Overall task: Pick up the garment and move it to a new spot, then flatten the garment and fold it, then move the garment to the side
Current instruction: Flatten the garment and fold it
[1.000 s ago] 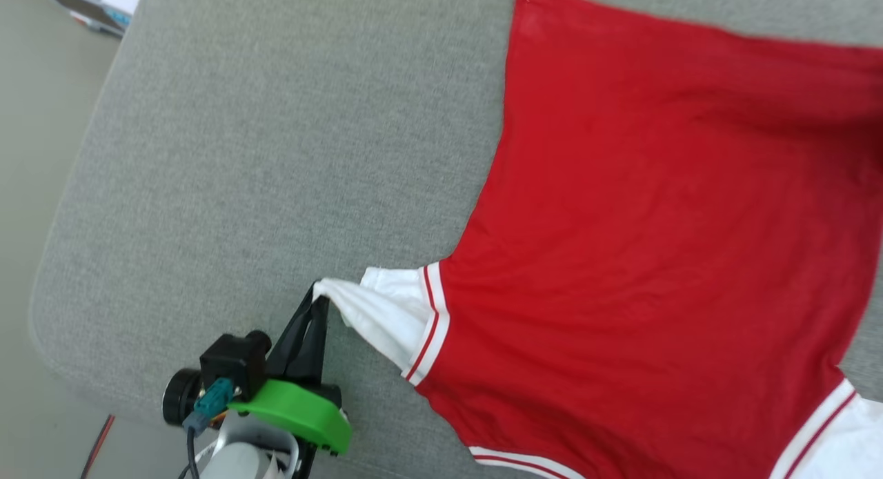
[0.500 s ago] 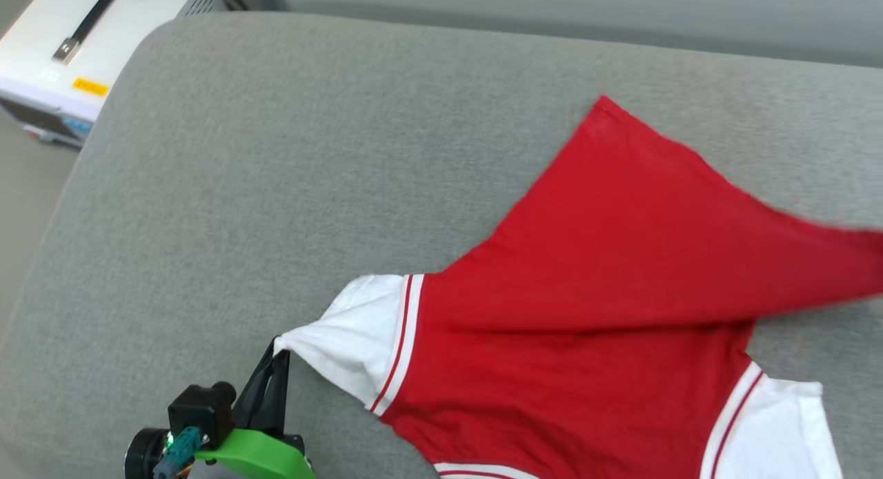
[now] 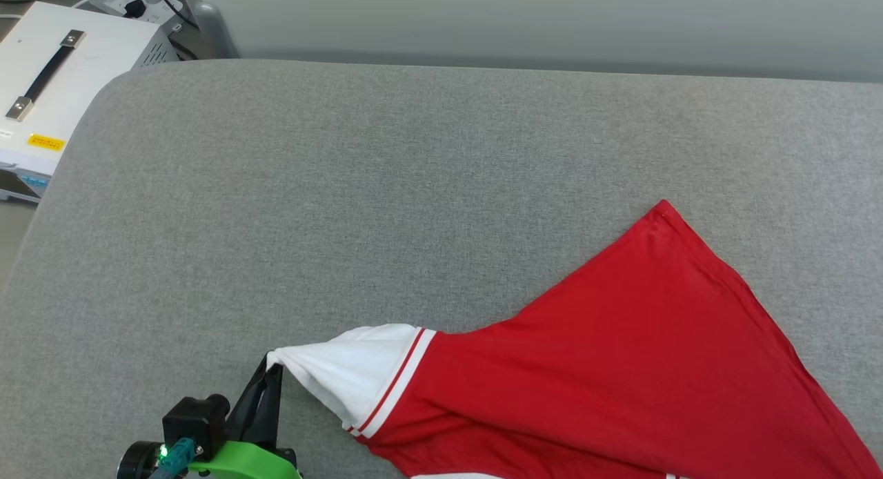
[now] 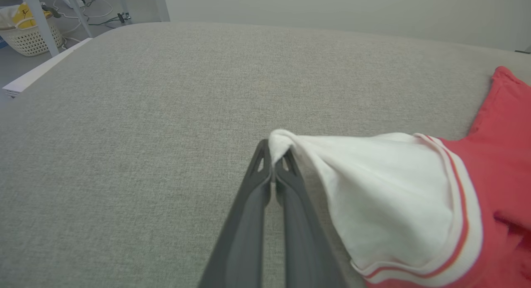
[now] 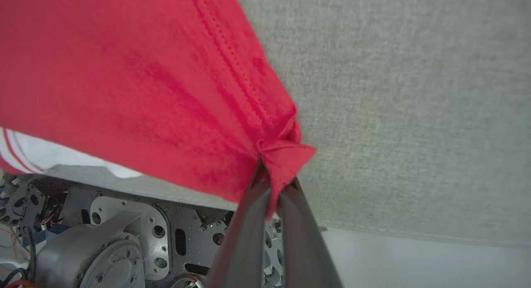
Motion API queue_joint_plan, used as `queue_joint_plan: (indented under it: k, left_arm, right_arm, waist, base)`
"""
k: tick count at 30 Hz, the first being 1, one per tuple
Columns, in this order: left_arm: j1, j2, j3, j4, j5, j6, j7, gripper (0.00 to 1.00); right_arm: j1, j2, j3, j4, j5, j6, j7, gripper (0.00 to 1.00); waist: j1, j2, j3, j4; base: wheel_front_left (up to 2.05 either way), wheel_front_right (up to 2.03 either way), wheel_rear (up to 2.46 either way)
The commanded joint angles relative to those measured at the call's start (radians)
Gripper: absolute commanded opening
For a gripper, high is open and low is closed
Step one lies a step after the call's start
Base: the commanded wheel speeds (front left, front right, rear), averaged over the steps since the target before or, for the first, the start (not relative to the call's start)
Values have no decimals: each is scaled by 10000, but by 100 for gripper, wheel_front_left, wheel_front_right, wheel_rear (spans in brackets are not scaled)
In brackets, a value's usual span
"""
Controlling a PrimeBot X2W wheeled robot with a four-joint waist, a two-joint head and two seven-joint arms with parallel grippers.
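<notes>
The garment (image 3: 621, 375) lies across the near right part of the grey fabric-topped desk (image 3: 345, 189), plain red side up. One red corner points toward the desk's far edge, and the cloth runs out of view at the desk's near right. The left claw (image 3: 271, 370) sits by the desk's near edge, left of centre, its two dark fingers pressed together on the very tip of the white sleeve (image 4: 386, 196) — the sleeve is drawn from that pinch into a taut cone, raised off the desk at the tip, with red-and-white striped trim where it meets the red body. The right claw (image 5: 274, 178) is likewise clamped tight, on a bunched red corner of the hem (image 5: 286, 149), with the stitched seam running away from it. It holds the cloth close to the desk's near edge, and below that edge the robot's own metal base (image 5: 124, 234) shows. Off the desk's far left corner stands a white case (image 3: 62, 72) with a black handle, and farther out a pale woven basket (image 4: 29, 37).
</notes>
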Motion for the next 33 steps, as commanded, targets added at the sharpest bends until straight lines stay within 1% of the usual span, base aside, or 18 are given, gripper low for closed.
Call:
queue_joint_plan:
  k: [1,2,3,4,6,9,14,17,19,21,25,29,33]
  left_arm:
    - [-7,107,18,44,-53,-6,-33,0]
    - [-22,114,14,75,-61,-11,-33,0]
    - [-28,119,16,96,-70,-13,-33,0]
    - [-29,129,18,122,-77,-13,-34,0]
    - [-23,148,14,155,-81,-13,-35,0]
    - [-31,160,-5,182,-79,-25,-37,0]
    - [-176,125,-90,153,-45,-81,-41,0]
    - [-346,87,-167,121,8,-124,-43,0]
    - [-489,42,-233,97,49,-161,-44,0]
    - [-662,-20,-307,82,93,-210,-46,0]
    - [-1034,-214,-459,114,194,-295,-50,0]
    - [-1331,-432,-582,114,324,-342,-54,0]
    - [-1625,-616,-709,46,491,-424,-56,0]
  right_arm:
    - [111,217,-150,17,-155,-9,-21,0]
    - [128,404,-278,12,-257,-9,-102,6]
    - [110,524,-379,-5,-348,-9,-162,46]
    - [55,619,-511,-71,-468,-9,-229,100]
    - [-131,726,-873,-246,-641,-9,-422,100]
    - [-446,678,-1450,-698,-786,-9,-586,100]
    - [-1324,274,-2218,-1908,-1068,-9,-552,100]
    - [-2112,38,-2250,-2681,-1230,-9,-181,100]
    - [-2719,-121,-1978,-3063,-1416,-9,215,100]
    - [-3423,-271,-1462,-3362,-1687,-9,677,100]
    - [-4944,-431,24,-3517,-2069,-9,1639,100]
    - [-6575,-194,1485,-2818,-2186,-9,2489,100]
    - [-7999,56,2808,-1657,-2395,-9,3135,100]
  waist:
    - [1,-1,2,10]
    - [1,-1,-5,2]
    - [1,-1,-15,-6]
    - [1,-1,-31,-16]
    - [1,-1,-56,-27]
    - [1,-1,-88,-13]
    - [1,-1,-2,153]
    - [1,-1,165,328]
    - [1,-1,323,472]
    - [1,-1,500,631]
    - [1,-1,837,969]
    - [1,-1,1197,1227]
    - [1,-1,1536,1511]
  base:
    - [0,0,0]
    - [0,0,0]
    - [0,0,0]
    - [0,0,0]
    - [0,0,0]
    - [0,0,0]
    - [0,0,0]
    - [0,0,0]
    - [0,0,0]
    - [0,0,0]
    - [0,0,0]
    - [0,0,0]
    - [0,0,0]
